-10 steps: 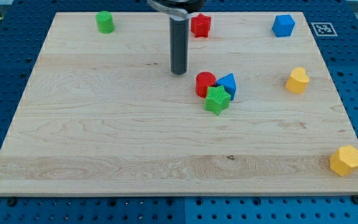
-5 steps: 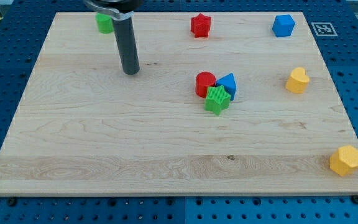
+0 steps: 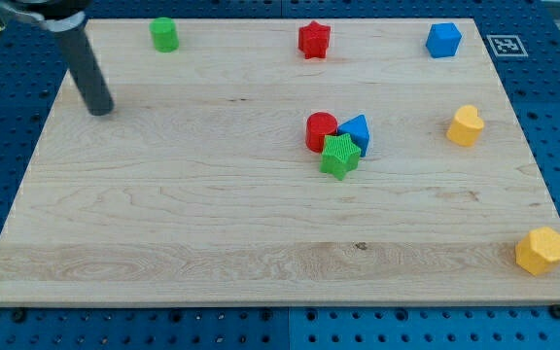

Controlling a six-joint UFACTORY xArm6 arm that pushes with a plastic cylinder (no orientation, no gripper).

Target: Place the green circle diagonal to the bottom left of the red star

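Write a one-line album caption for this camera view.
My tip rests at the board's left, below-left of the green circle, far from the red star.

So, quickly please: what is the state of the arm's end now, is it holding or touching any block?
My tip: no pincer, holds nothing, touches no block; it stands below and to the view's left of the green circle.

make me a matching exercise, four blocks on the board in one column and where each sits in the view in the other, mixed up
Column one:
1. green circle
2. red star
3. green star
4. yellow hexagon

Column two:
A. bottom right corner of the board
B. top edge, about the middle
C. top left, to the right of my tip
D. near the centre, touching the red circle and a blue block

Pairs: 1-C, 2-B, 3-D, 4-A
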